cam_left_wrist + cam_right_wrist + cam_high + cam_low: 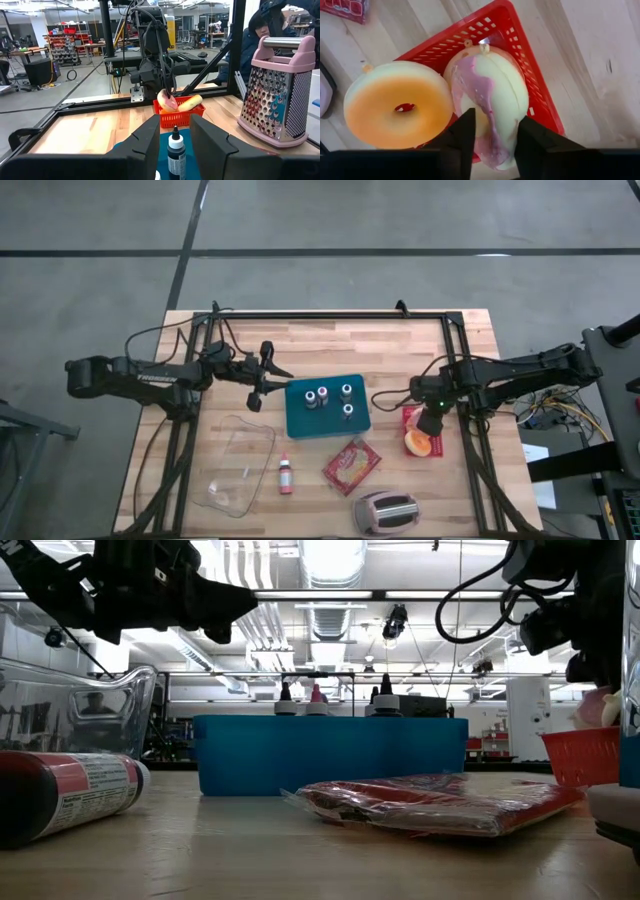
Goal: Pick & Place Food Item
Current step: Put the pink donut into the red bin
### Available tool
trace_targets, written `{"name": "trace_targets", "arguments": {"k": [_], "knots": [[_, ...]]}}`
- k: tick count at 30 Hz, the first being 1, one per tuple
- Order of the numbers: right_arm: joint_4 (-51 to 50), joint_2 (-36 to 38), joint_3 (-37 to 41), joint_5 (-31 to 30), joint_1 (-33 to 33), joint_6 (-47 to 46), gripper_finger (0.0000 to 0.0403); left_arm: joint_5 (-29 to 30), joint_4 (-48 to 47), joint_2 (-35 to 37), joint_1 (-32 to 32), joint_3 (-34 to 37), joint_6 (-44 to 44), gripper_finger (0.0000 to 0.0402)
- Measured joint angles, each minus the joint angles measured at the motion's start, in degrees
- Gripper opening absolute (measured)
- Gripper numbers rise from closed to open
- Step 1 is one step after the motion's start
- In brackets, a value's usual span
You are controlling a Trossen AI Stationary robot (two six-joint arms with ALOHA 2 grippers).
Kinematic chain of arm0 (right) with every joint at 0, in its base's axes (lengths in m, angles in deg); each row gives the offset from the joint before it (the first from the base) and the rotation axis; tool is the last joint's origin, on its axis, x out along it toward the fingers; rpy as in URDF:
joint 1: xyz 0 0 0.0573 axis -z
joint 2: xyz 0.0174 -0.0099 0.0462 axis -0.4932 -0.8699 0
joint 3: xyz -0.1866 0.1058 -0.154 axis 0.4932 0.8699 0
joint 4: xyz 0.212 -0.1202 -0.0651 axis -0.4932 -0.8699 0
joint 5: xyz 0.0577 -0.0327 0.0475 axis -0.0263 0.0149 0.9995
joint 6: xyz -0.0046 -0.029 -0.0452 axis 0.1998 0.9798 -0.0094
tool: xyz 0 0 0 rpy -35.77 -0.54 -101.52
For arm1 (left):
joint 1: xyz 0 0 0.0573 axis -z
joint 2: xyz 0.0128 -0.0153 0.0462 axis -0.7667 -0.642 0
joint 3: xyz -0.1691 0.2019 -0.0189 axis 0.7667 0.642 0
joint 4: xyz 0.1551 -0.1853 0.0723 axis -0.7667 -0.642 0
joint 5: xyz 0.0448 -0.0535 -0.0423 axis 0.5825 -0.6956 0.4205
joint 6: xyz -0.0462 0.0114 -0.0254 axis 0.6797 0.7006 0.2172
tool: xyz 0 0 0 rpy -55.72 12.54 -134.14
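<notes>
Right now the right gripper (492, 137) sits directly over the red plastic mesh basket (530, 80), jaws a little apart and straddling the pink-and-cream frosted pastry (490, 95) that stands on edge inside it. Pastry's long axis runs straight out ahead between the jaws, so the pinch is across its thin width. The fingers look to be at its sides, though I can't tell if they clamp it. Orange-glazed ring doughnut (395, 105) leans touching it on one side. Left gripper (262, 377) is well apart near the teal bottle tray (326, 420), jaws slightly apart, empty. Right arm is clearly nearer.
</notes>
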Motion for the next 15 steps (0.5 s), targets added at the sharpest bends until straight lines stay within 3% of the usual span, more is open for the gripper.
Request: {"name": "trace_targets", "arguments": {"k": [15], "knots": [[0.86, -0.01, 0.00, -1.96, 0.04, -1.13, 0.0218, 0.00, 0.00, 0.00, 0.00, 0.00, -0.22, 0.0110]]}}
